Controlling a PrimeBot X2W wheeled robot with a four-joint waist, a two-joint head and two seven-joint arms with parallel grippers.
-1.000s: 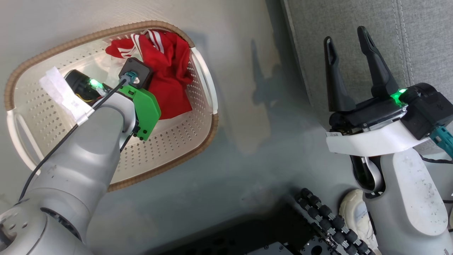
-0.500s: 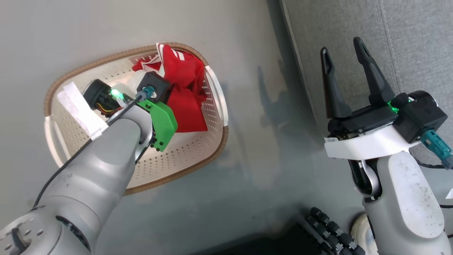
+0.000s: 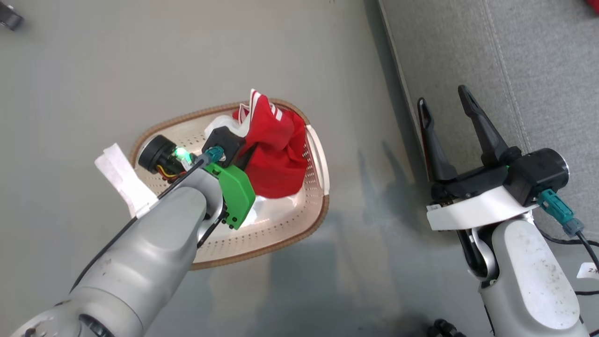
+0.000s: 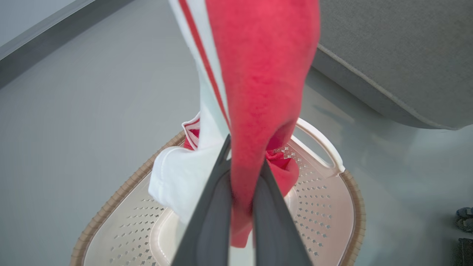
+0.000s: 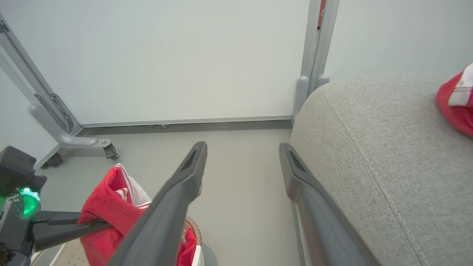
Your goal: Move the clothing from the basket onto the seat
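Red soft garment with white stripes point(image 3: 276, 154): clamped in the left pincer point(image 4: 245, 155), lower folds trailing into the cream perforated plastic basket point(image 4: 357, 218) (at nine o'clock of the grey fabric seat point(image 3: 514, 70)). Right pincer point(image 3: 442, 94): fingers apart, empty.

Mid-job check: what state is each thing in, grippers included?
Cream perforated plastic basket with brown rim: upright on floor.
Grey fabric sofa seat: bears one bunched red garment.
Left gripper: shut on red white-striped garment.
That striped garment: raised over the basket.
Right gripper: open, empty.
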